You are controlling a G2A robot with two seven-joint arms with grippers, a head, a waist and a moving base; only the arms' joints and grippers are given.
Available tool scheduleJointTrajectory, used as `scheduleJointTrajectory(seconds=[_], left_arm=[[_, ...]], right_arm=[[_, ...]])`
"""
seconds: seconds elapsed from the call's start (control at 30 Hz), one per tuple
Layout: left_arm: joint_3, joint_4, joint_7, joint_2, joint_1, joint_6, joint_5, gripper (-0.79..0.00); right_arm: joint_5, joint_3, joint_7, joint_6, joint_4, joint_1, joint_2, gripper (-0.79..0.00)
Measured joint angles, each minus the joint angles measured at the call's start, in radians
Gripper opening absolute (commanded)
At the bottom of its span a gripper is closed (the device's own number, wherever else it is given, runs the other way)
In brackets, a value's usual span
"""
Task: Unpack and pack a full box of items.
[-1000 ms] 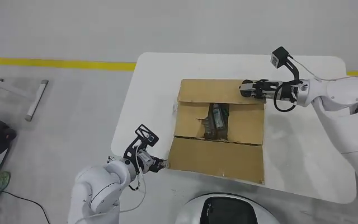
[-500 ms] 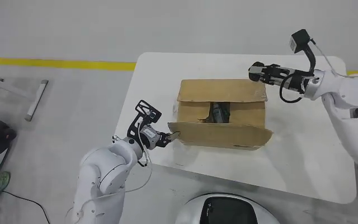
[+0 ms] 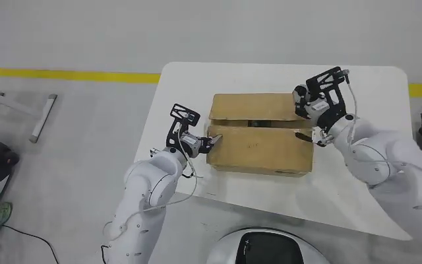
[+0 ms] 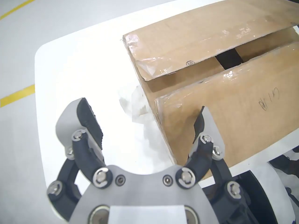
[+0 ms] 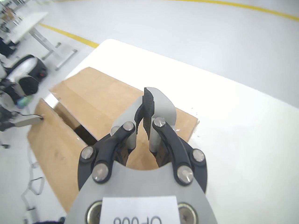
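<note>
From above, the box (image 3: pixel 260 132) sits in the middle of the white table (image 3: pixel 369 198) with its two long flaps folded down. The far flap (image 3: pixel 254 105) and the near flap (image 3: pixel 260 148) almost meet along a thin dark gap (image 3: pixel 254 121), so the packing looks nearly finished, with closing as the step in hand. The left gripper (image 3: pixel 212 140) is at the box's left end, level with the near flap, and the right gripper (image 3: pixel 301 94) is over the far flap's right end. One arm at each end probably holds both flaps flat together. In the left wrist view, the left gripper (image 4: pixel 144 117) has its jaws spread wide. One finger (image 4: pixel 202 123) lies against the near flap's corner and the other hangs over bare table, which suggests it is pressing the flap down and not gripping it. Curled clear tape clings to the flap edges, and the contents are hidden in the dark gap (image 4: pixel 229 58). In the right wrist view, the right gripper (image 5: pixel 146 108) has its jaws pressed together on nothing above the far flap (image 5: pixel 98 94), likely serving as a blunt pusher. Whether it touches the cardboard I cannot tell. Across the box, a finger of the left gripper (image 5: pixel 30 120) rests on the near flap.
</note>
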Motion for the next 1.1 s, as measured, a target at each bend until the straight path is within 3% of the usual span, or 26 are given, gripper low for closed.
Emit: scheduleJointTrajectory(seconds=[0.13, 0.33, 0.77, 0.93, 1.1], left_arm=[[0.008, 0.016, 0.003, -0.002, 0.000, 0.024, -0.011, 0.000], [0.015, 0.030, 0.001, -0.003, 0.001, 0.050, -0.023, 0.000], [-0.003, 0.060, -0.003, -0.008, -0.013, 0.193, -0.002, 0.000], [-0.058, 0.028, -0.016, -0.007, -0.018, 0.285, 0.009, 0.000], [-0.107, 0.035, 0.009, -0.001, -0.005, 0.309, 0.051, 0.000]], right_arm=[[-0.198, -0.074, -0.029, -0.007, 0.001, -0.013, -0.007, -0.785], [-0.298, -0.139, -0.042, -0.013, 0.037, -0.011, -0.024, -0.785], [-0.234, -0.145, -0.014, -0.037, 0.067, -0.012, -0.051, -0.785], [-0.218, -0.136, -0.014, -0.031, 0.068, -0.022, -0.059, -0.785], [-0.189, -0.122, -0.011, -0.026, 0.068, -0.031, -0.067, -0.785]])
